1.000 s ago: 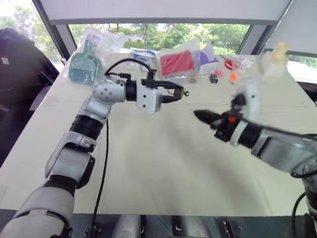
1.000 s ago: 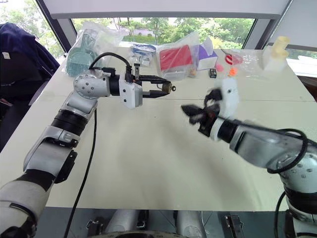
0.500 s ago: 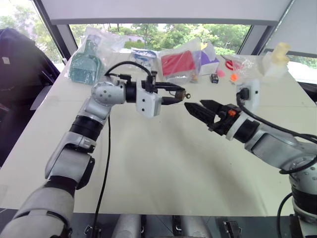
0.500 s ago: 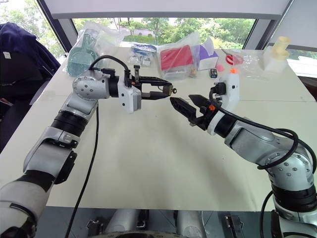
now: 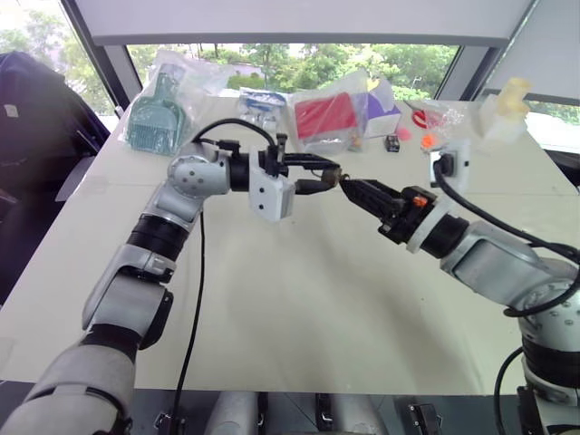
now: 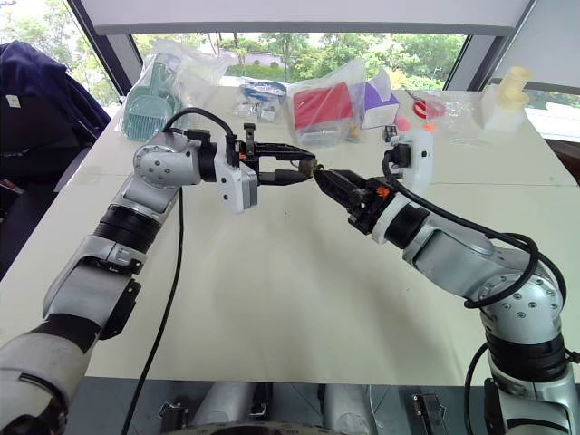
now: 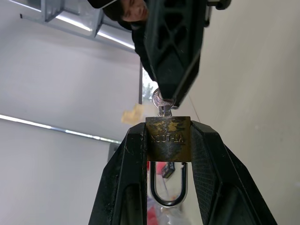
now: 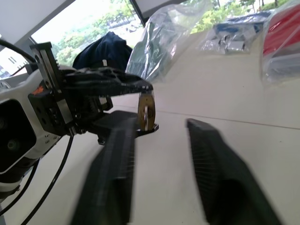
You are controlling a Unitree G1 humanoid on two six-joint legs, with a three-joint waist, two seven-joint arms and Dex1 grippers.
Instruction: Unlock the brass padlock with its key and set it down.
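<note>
My left claw [image 5: 332, 174] is squeezing the tiny gold metal padlock [image 7: 168, 143] up in the air. The small silver key [image 7: 161, 101] is sticking in it. My right claw [image 5: 350, 188] is reaching the key; it is not squeezing yet. Unlocking is looking undone.

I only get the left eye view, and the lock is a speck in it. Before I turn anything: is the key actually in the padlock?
Observer: Yes. The left wrist view shows the key seated in the padlock, with the right gripper at the key's round head.
Operator: Has the shackle popped open?
Observer: It looks shut. In that view both legs of the shackle run into the brass body.
Operator: How is the lock held?
Observer: The left gripper clamps the body by its two sides, and the shackle points back toward the wrist.
</note>
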